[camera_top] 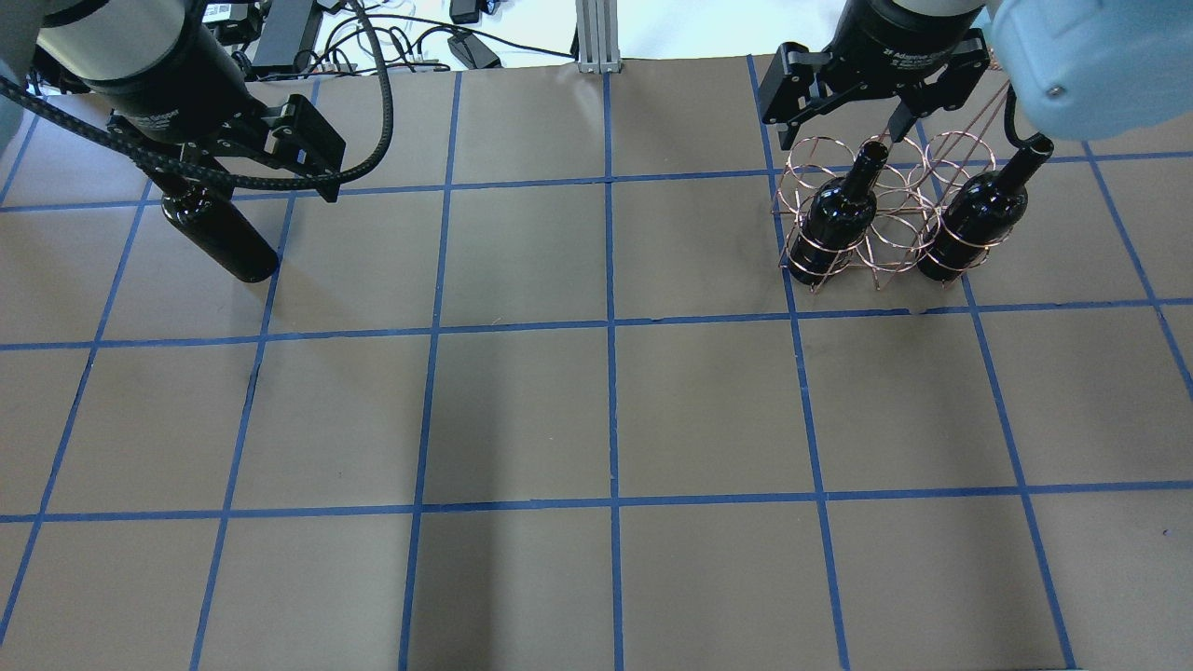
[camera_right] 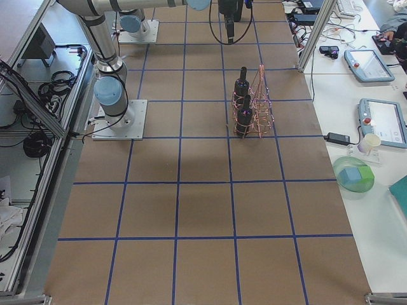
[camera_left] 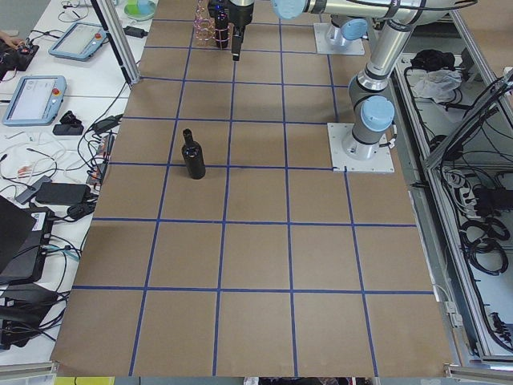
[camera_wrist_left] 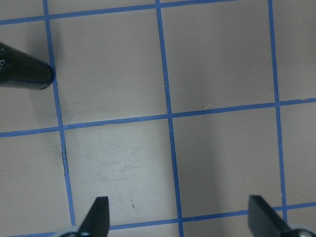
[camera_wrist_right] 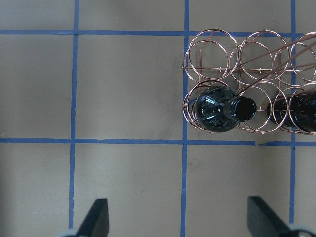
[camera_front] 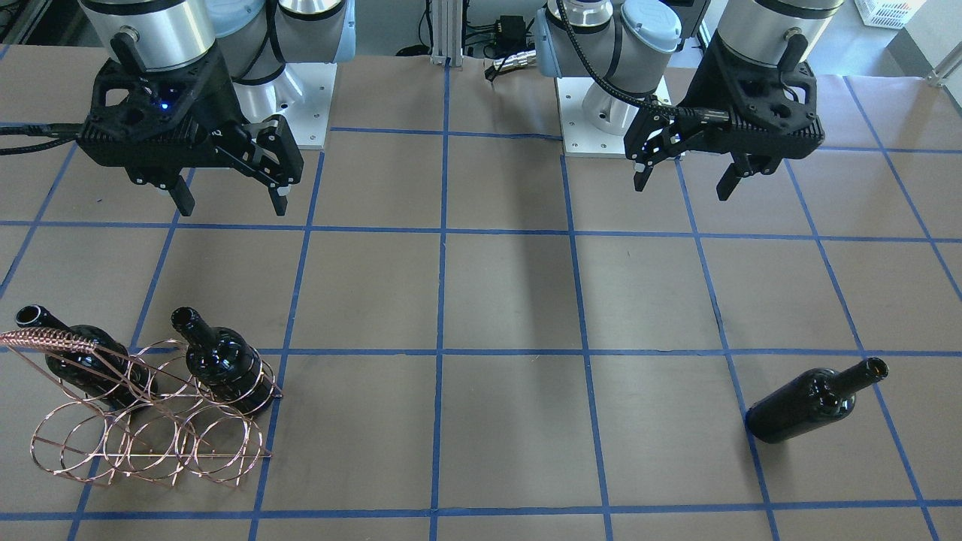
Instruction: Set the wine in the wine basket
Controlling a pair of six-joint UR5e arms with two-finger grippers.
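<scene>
- Overhead exterior view: the loose wine bottle (camera_top: 224, 240) stands upright on the counter (camera_top: 606, 410) at the robot's left, well apart from the wine basket (camera_front: 45, 340).
- A seated bottle (camera_top: 837, 216) and its twin (camera_top: 974, 224) fill the end rings; the middle ring is free.
- Left gripper (camera_front: 682, 188) and right gripper (camera_front: 231, 207) hover empty, jaws spread.
- Glass: probably heavy, rigid, slick, breakable; grip the body below the shoulder.
- Open counter lies between; the thin wires and handle could snag.
</scene>
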